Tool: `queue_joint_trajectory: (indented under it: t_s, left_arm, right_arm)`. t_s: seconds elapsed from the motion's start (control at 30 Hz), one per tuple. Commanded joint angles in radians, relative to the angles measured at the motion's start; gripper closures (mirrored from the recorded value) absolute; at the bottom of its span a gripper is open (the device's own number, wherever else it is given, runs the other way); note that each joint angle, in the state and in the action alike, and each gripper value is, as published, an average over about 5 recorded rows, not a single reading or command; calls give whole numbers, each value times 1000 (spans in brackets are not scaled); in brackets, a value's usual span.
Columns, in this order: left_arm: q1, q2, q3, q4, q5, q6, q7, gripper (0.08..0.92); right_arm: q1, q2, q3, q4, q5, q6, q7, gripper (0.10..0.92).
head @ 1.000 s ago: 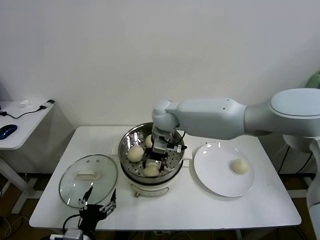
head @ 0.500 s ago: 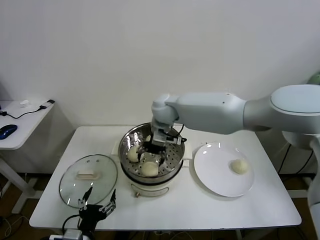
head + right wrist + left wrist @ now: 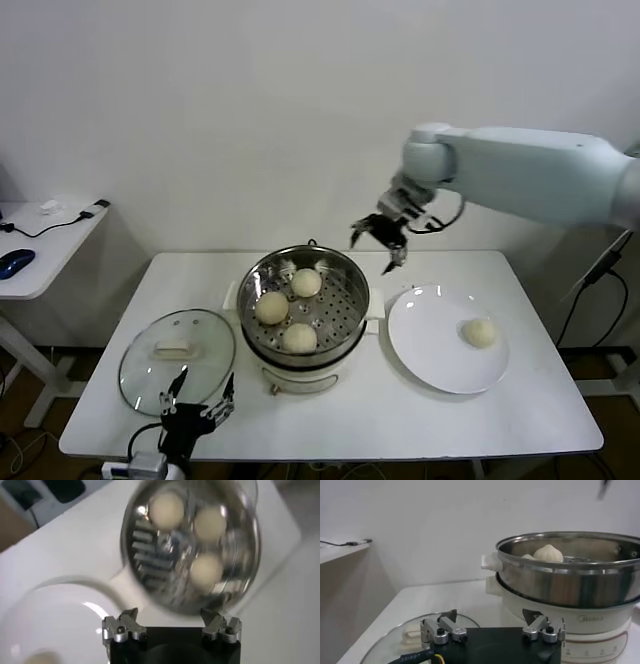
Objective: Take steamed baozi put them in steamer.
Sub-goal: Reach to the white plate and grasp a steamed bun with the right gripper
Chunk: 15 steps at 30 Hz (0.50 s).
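Fingers spread wide and empty, the left gripper (image 3: 195,408) sits at the counter's (image 3: 350,420) near edge, just in front of the glass lid (image 3: 176,360). Mid-counter, the steamer (image 3: 304,310) holds three baozi (image 3: 299,338) on its perforated tray. To its right, a fourth bun (image 3: 480,333) lies on the white plate (image 3: 430,350). Farther back, the right gripper (image 3: 385,245) hangs in the air above the steamer's far right rim, fingers wide, holding nothing.

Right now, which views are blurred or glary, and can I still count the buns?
Right wrist view: motion-smeared, steamer streaked with glare, three baozi countable. Head view: sharp, fourth baozi on the plate. Left wrist view: sharp, steamer rim hides most buns.
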Motion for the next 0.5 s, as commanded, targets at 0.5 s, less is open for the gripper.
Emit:
queue_joint_trajectory:
  t_s: [0.5]
  left_arm:
    - [1, -7, -7, 23, 3, -2, 3, 177]
  right_arm:
    - [-514, -293, 271, -223, -250, -275, -15, 203]
